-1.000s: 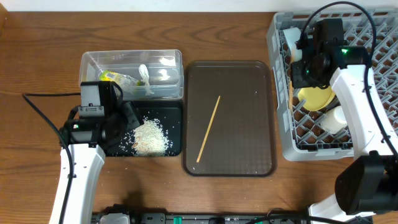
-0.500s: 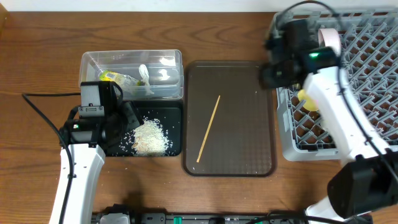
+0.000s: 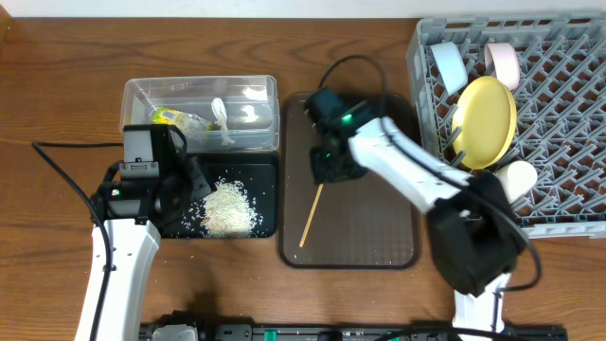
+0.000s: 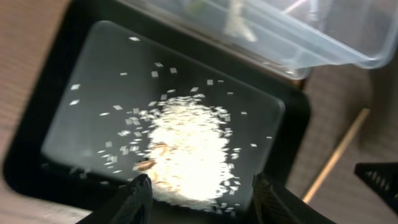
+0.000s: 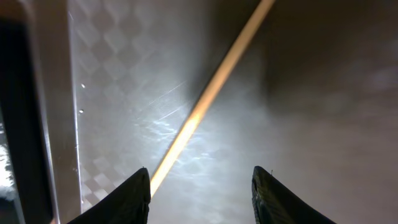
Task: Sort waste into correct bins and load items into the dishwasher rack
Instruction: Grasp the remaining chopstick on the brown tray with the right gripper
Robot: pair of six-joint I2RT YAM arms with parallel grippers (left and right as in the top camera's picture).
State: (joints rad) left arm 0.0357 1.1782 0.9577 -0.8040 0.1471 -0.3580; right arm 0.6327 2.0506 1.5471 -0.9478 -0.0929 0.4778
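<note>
**Right arm over the chopstick, left arm over the rice**

Overhead: my right gripper (image 3: 333,169) sits above the chopstick's (image 3: 310,220) upper end on the brown tray (image 3: 379,227). My left gripper (image 3: 194,180) hangs over the black tray (image 3: 260,175).

Left wrist: fingers apart above the rice pile (image 4: 186,155).

Right wrist: fingers apart, chopstick lying diagonally on the tray below them.

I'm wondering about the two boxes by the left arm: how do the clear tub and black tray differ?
The clear tub is see-through and deep; the black tray is opaque and shallow. The tub holds a wrapper, the tray rice. Both are rectangular and similar in size.
</note>
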